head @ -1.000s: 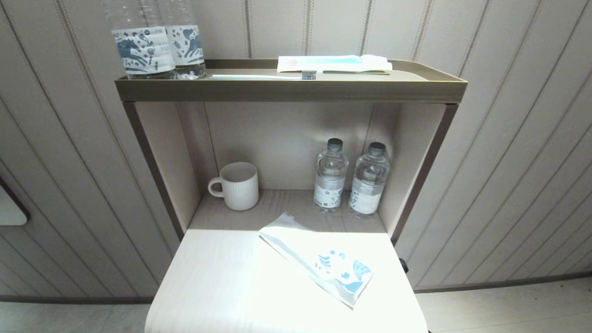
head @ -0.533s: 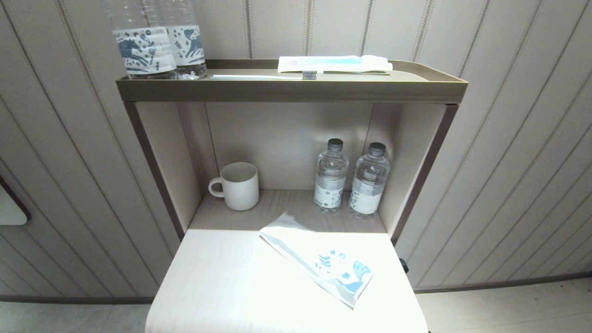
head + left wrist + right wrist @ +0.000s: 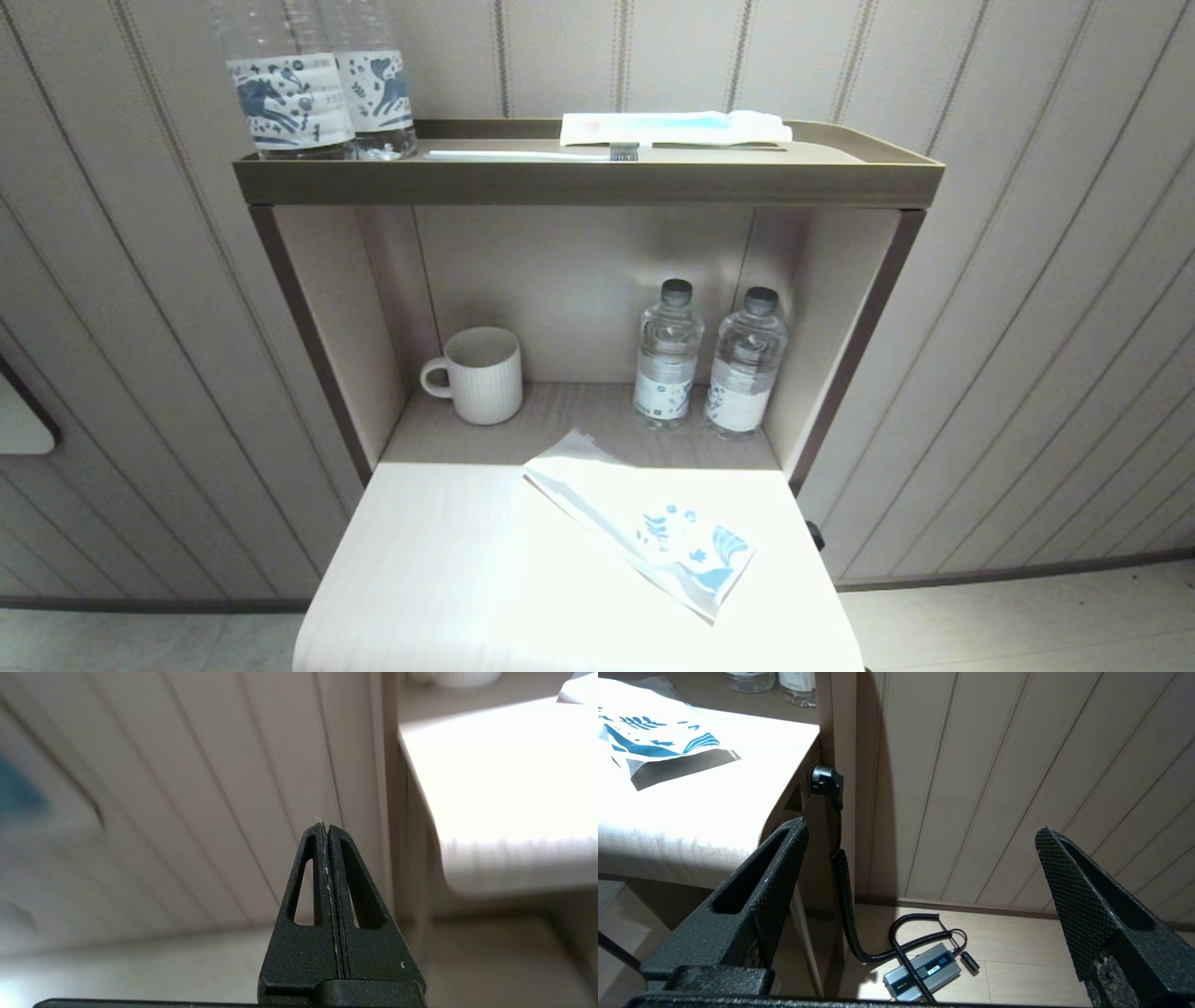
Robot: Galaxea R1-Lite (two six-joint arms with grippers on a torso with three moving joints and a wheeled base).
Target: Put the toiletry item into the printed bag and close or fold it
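— Head view: printed bag (image 3: 639, 523) lying flat on the tabletop (image 3: 448, 579), blue print toward the near right corner. Toothbrush (image 3: 532, 155) up on the top shelf (image 3: 579, 182).

— End effectors? Left end effector (image 3: 325, 823) clenched, empty, beside the tabletop edge. Right end effector (image 3: 920, 835) released, spread wide, low off the right corner.
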